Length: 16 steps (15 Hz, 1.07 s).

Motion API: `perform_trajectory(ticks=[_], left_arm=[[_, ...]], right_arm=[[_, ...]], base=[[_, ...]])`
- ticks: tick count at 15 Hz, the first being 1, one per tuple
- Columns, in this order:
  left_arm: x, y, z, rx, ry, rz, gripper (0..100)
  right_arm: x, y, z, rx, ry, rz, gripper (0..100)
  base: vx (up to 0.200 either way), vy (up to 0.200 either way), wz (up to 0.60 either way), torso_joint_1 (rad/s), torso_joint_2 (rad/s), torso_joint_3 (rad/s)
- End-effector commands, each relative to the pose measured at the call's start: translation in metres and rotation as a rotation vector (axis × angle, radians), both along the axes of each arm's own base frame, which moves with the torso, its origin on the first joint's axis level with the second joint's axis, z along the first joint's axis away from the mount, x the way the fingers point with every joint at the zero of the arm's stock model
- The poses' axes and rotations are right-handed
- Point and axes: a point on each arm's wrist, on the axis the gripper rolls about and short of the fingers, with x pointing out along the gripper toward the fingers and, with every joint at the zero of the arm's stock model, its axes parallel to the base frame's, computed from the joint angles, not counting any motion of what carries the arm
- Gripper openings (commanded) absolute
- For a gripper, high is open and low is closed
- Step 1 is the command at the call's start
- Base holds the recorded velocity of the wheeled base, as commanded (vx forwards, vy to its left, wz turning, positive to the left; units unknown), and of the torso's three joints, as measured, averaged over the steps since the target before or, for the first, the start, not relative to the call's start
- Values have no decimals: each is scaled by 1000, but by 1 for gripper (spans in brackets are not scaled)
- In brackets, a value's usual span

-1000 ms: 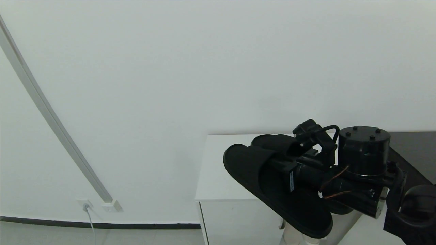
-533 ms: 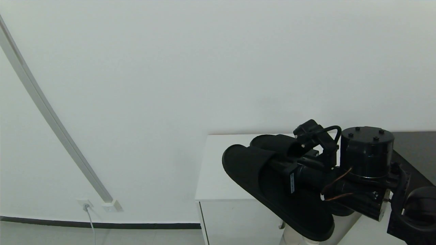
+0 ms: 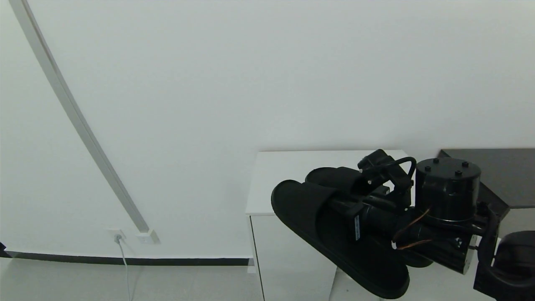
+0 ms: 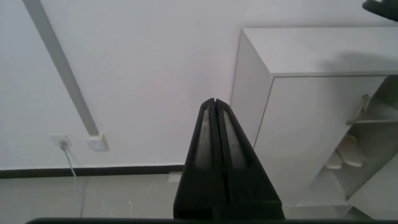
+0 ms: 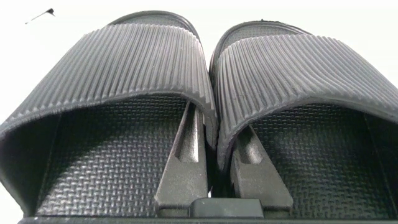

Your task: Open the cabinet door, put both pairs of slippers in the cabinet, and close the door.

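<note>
Black ribbed rubber is clamped between the jaws of the right gripper (image 5: 216,127). One finger is lodged under each strap, and the adjoining inner walls of the pair of black slippers (image 5: 124,68) are pinched together. The left gripper (image 4: 215,109) is found with its jaws pressed flat together and nothing between them.

The held pair is carried in the air before the white cabinet (image 3: 292,175), across its top edge and front, and is not yet inside.

From the left wrist view the cabinet is judged open on its far side. Shelves (image 4: 379,121) are exposed, and pale objects (image 4: 348,152) are seen lower down. They may be the other pair, but this cannot be confirmed. Opening is therefore judged done, while stowing the black pair and closing the door are outstanding.

In the head view that part of the cabinet front is masked by the held pair. The manner of the grip is settled by the right wrist view.
</note>
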Motion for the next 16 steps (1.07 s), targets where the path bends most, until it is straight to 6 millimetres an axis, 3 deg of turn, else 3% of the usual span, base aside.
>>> perform_trajectory(ticks=[1, 16], left_arm=[[0, 0, 0, 0, 1, 0, 0], [0, 0, 0, -2, 1, 0, 0]], right_arm=[[-1, 0, -2, -5, 6, 3, 0], [-7, 5, -10, -26, 25, 26, 0]], base=[[0, 0, 0, 0, 0, 0], [0, 0, 0, 0, 0, 0]])
